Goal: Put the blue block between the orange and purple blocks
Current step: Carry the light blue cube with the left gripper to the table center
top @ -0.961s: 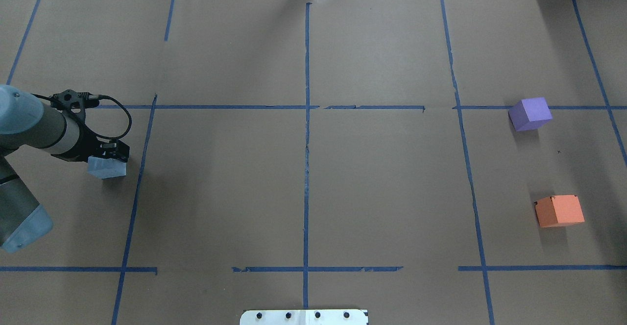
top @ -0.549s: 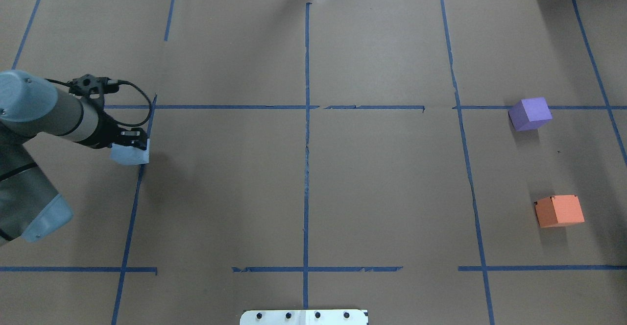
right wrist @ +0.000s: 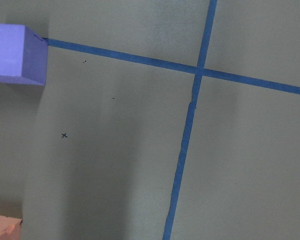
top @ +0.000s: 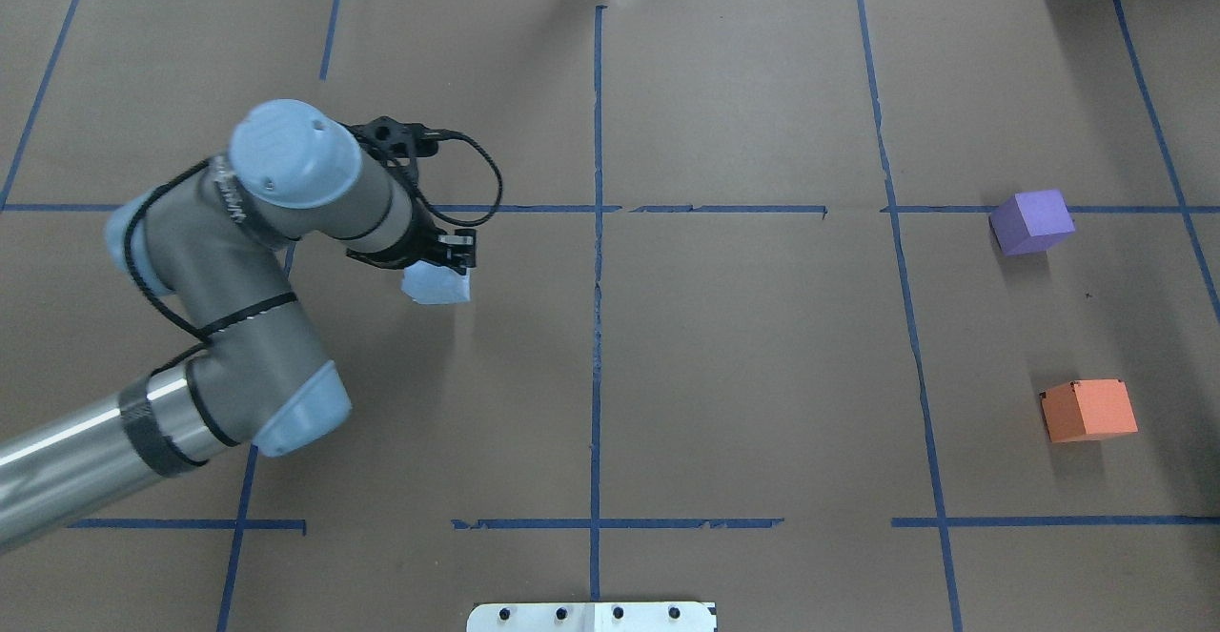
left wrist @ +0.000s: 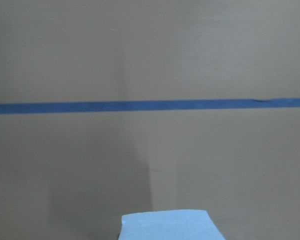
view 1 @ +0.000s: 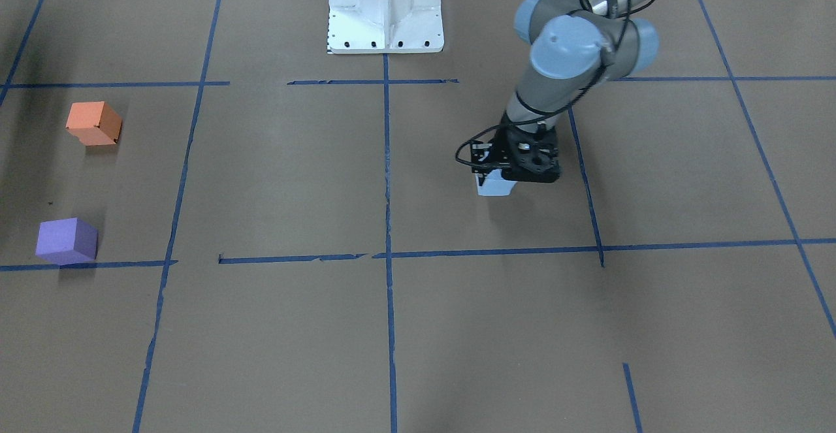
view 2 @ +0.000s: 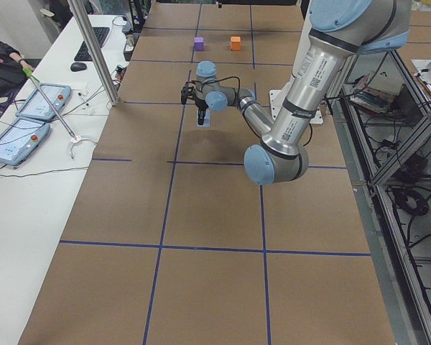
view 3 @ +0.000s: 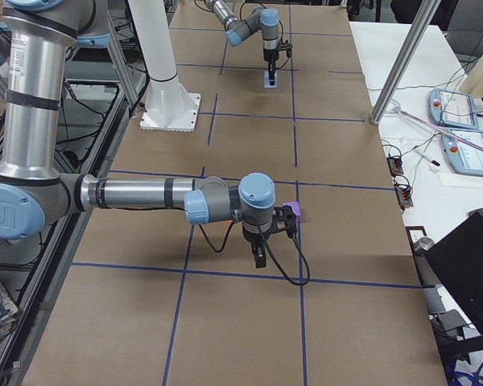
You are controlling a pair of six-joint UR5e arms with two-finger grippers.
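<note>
My left gripper [top: 446,268] is shut on the pale blue block [top: 437,286] and holds it just above the paper, left of the table's centre line. The block also shows in the front view [view 1: 494,187] and at the bottom of the left wrist view [left wrist: 167,226]. The purple block [top: 1032,221] and the orange block [top: 1089,410] stand far right, apart from each other. My right gripper [view 3: 258,259] shows only in the exterior right view, close to the purple block [view 3: 295,213]; I cannot tell whether it is open or shut.
Blue tape lines divide the brown paper into squares. The white robot base plate [view 1: 385,8] sits at the near edge of the table. An operators' table with tablets [view 2: 29,115] and a metal pole [view 2: 93,50] stands beyond the far edge.
My left arm has swung to the right with the blue block in its gripper, from the table's left edge to near the centre line. The purple and orange blocks have not moved.
</note>
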